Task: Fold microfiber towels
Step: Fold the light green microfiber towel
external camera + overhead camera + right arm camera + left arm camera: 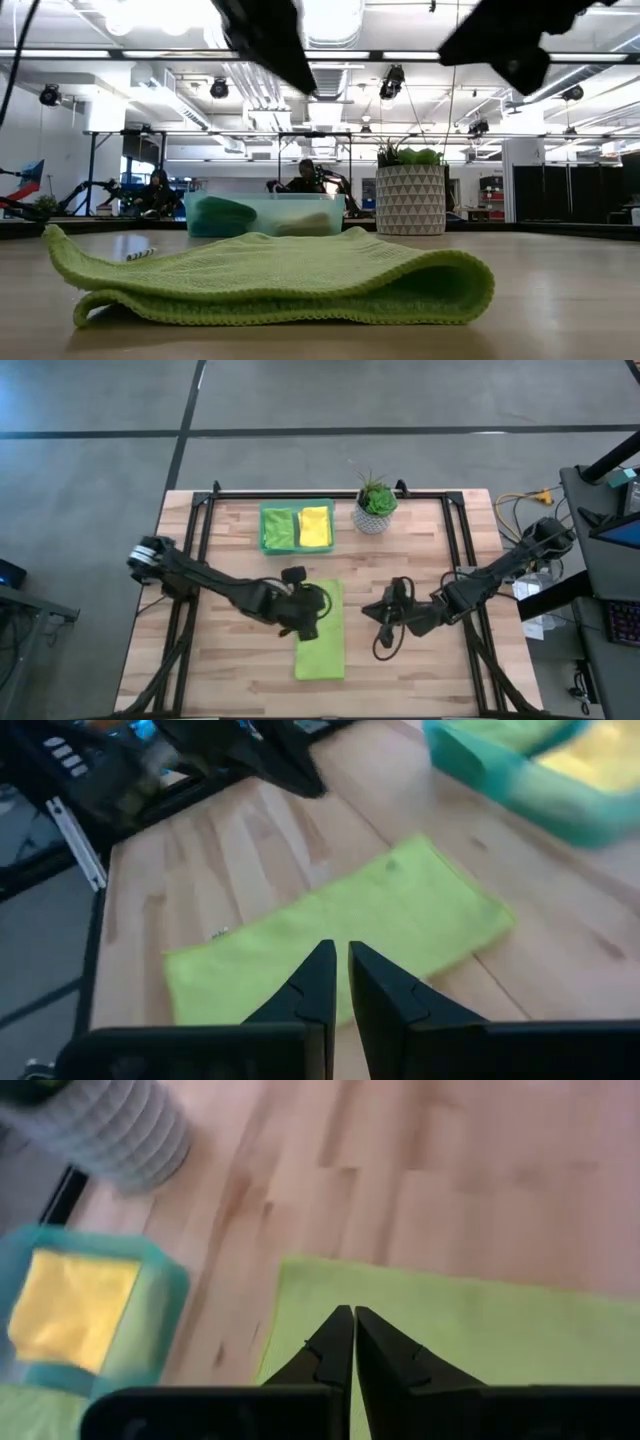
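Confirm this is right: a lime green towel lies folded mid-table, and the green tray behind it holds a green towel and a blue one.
Not quite. In the high view the green tray holds a green towel and a yellow towel, not blue. The lime green towel does lie folded mid-table.

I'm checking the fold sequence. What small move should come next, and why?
Probably the left gripper should open and lower onto the near short edge of the lime green microfiber towel. The towel lies folded once into a long strip, and both the left and right gripper hang shut above the table, holding nothing.
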Robot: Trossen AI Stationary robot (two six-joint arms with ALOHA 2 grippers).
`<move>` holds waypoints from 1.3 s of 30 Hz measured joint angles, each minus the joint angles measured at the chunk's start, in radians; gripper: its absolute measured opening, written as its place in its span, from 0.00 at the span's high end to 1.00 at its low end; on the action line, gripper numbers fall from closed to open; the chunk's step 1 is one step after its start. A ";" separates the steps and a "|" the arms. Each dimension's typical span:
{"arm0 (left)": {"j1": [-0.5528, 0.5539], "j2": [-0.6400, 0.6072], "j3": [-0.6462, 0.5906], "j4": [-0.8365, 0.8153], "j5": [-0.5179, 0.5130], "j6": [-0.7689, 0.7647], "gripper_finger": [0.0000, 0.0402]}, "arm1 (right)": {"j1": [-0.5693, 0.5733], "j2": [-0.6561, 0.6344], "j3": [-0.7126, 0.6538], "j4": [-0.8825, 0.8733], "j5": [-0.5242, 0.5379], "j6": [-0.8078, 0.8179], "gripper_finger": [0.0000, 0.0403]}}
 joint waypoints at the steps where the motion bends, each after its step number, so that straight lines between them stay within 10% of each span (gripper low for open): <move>1: -0.015 -0.022 -0.005 -0.007 0.013 0.028 1.00 | -0.004 0.016 0.000 0.032 -0.002 -0.033 0.93; 20: -0.355 -0.111 -0.157 0.098 0.138 -0.587 1.00 | -0.047 0.164 0.121 0.174 -0.204 -0.320 0.93; 39: -0.471 -0.170 -0.333 0.298 0.370 -0.486 1.00 | -0.061 0.348 0.271 0.163 -0.353 -0.203 0.93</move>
